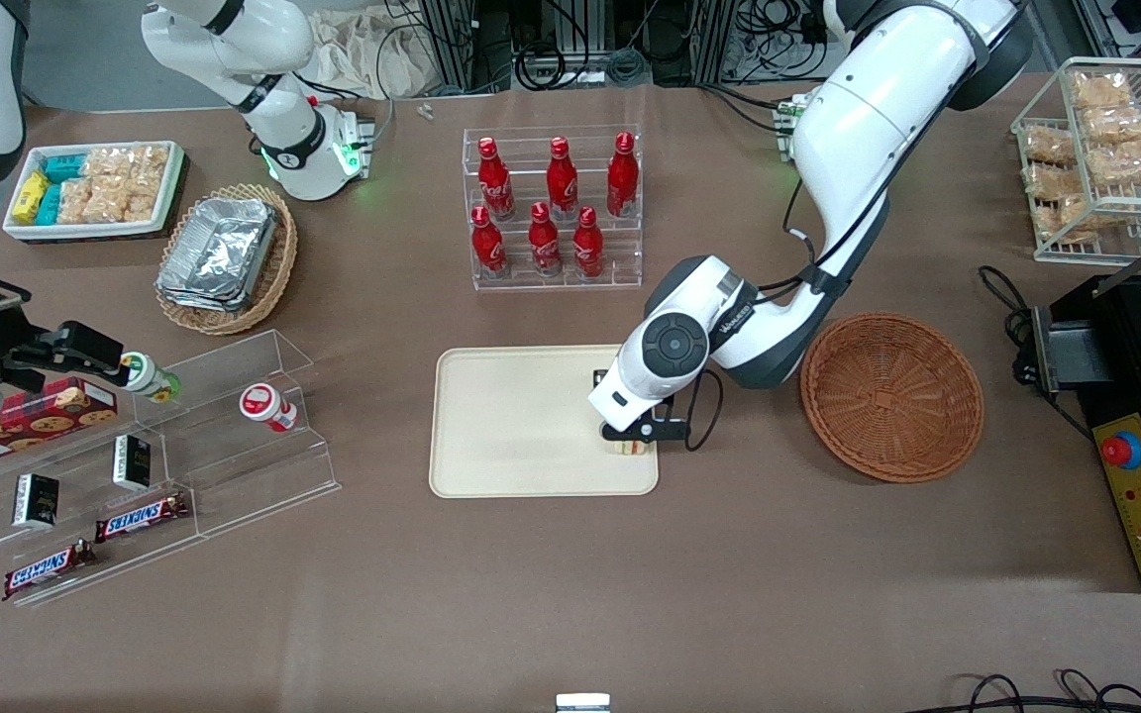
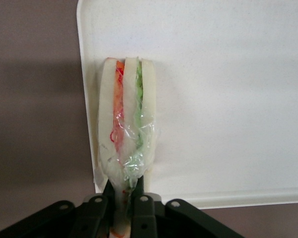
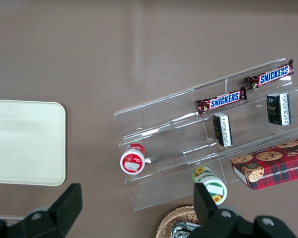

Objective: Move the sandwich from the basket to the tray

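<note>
Status: transfer approx. complete, release pending. My gripper [image 1: 630, 443] sits low over the tray [image 1: 511, 426], at the tray edge nearest the basket [image 1: 892, 396], and is pinched on the sandwich [image 2: 126, 129]; the wrist view shows both fingers [image 2: 141, 210] clamping the narrow end of the wedge, which is wrapped in clear film. The sandwich stands on its edge with bread slices upright and orange/red and green filling visible between them. It lies close along the tray rim, just inside it as far as I can judge; whether it bears fully on the tray floor cannot be confirmed. The basket shows no contents, so the pick stage reads as done. Remaining: confirm contact w/ tray, spread fingers, retract upward. Risk, est.: the wedge is tall and narrow and may tip when released; being near the rim, it could lean onto or over it. Surface: brown matte tabletop, flat; the tray is smooth cream w/ low rim and otherwise bare. Room around: clear rack of red bottles [image 1: 551, 203] farther from the front camera than the tray; stepped acrylic shelf [image 1: 150, 451] w/ snack bars and small jars toward the parked arm's end; tan oval basket w/ foil containers [image 1: 224, 255] also that end; wire rack of packets [image 1: 1105, 149] toward the working arm's end.
</note>
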Motion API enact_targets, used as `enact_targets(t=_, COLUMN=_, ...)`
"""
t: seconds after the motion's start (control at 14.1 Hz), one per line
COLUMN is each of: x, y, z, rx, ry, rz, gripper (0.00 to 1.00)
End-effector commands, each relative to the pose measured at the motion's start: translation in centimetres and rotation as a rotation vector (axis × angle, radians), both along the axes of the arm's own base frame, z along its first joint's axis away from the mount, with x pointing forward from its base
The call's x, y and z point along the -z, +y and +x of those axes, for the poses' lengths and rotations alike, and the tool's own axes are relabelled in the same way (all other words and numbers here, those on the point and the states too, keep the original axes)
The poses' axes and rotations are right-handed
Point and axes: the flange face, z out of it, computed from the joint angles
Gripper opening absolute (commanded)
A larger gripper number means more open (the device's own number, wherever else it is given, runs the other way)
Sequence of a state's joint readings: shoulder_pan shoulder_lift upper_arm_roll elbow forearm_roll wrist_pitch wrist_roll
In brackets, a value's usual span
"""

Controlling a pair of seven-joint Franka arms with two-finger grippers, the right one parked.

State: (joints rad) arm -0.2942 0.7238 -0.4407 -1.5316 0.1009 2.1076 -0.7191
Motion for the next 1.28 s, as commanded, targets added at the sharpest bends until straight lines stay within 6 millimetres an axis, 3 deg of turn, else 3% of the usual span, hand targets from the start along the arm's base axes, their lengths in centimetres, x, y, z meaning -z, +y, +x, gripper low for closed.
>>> enact_targets(t=0.0, x=-1.5, y=0.2, z=1.0, rx=-0.029, ry=-0.025, rz=0.005, gripper=1.0)
enact_targets(t=0.28, x=-8.2, y=1.1, z=0.5, rx=-0.193, ry=-0.048, rz=0.072, gripper=1.0)
enact_targets(t=0.57, x=-14.5, y=5.2, z=0.4, rx=-0.193, ry=-0.094, rz=0.203, gripper=1.0)
enact_targets(t=0.78, x=-17.9, y=9.7, z=1.1, rx=-0.229, ry=-0.099, rz=0.266, gripper=1.0)
enact_targets(t=1.2, x=-24.3, y=22.3, z=3.8, rx=-0.112, ry=-0.071, rz=0.26, gripper=1.0)
